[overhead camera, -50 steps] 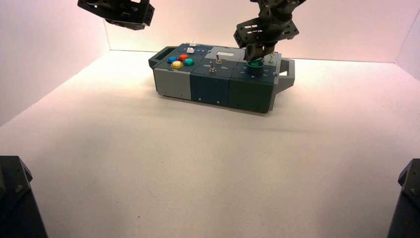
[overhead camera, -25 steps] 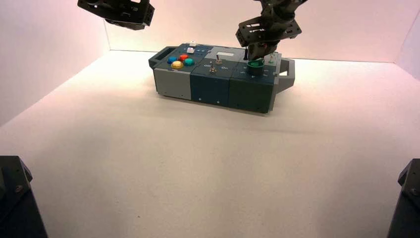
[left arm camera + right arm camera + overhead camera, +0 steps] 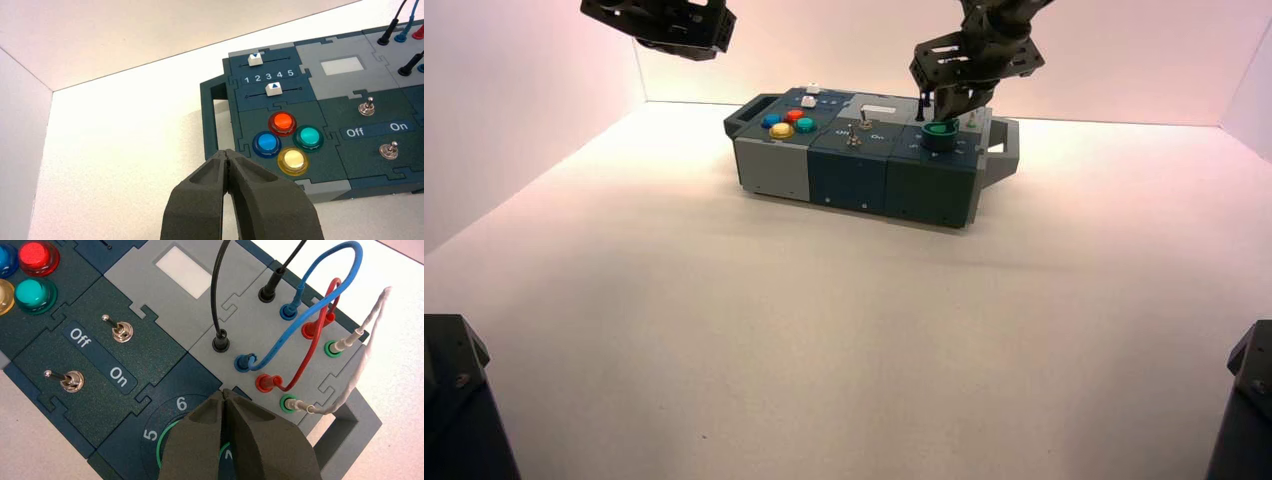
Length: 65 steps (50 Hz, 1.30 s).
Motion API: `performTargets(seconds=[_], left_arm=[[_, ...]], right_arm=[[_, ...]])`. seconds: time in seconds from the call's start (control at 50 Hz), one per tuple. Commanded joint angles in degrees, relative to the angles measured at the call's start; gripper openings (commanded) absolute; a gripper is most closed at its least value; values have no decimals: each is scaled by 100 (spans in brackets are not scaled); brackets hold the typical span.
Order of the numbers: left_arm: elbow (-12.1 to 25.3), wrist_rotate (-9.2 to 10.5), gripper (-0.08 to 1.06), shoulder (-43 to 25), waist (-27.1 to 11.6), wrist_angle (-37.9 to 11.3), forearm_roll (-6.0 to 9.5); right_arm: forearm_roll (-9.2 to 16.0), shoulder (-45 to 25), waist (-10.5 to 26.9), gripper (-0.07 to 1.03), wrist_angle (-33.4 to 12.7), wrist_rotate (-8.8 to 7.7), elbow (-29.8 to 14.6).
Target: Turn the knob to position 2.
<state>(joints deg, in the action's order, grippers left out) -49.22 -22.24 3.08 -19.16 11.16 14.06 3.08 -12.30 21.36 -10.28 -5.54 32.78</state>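
Pale walls close in a white worktop (image 3: 724,330), and the control box (image 3: 864,170) sits toward the back of it. The right gripper (image 3: 951,100) hangs just above the green knob (image 3: 939,129) at the box's right end, by the grey handle. In its wrist view the two dark fingers (image 3: 200,440) are pressed together tip to tip and hold nothing; directly beneath them runs the knob's green ring, with the dial numerals 5 and 6 beside them and the plugged wires (image 3: 300,325) just past the tips. The pointer tab is hidden under the fingers, so I cannot read the setting.

The left gripper (image 3: 227,160) is parked high, off the box's left end, its fingers likewise shut on nothing, with the four coloured push buttons (image 3: 287,142) just beyond their tips.

The risk, as I judge it: closed fingers coming down could skid off the knob's edge and nudge it past 2, or brush the nearest blue plug (image 3: 243,362) and tug a wire loose.
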Motion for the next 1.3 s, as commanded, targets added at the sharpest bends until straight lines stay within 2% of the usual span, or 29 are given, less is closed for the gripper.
performTargets(seconds=[0.02,0.4,1.3], left_arm=[[53,18,-3,123,35,53,9],[53,18,-3,123,35,53,9],[53,18,-3,123,35,53,9]], right_arm=[[-9,237,-35,-2,26,-9,-62],[-9,457,-44,-2,26,-9,62],[-9,299,-114,-2,62,-9,70]])
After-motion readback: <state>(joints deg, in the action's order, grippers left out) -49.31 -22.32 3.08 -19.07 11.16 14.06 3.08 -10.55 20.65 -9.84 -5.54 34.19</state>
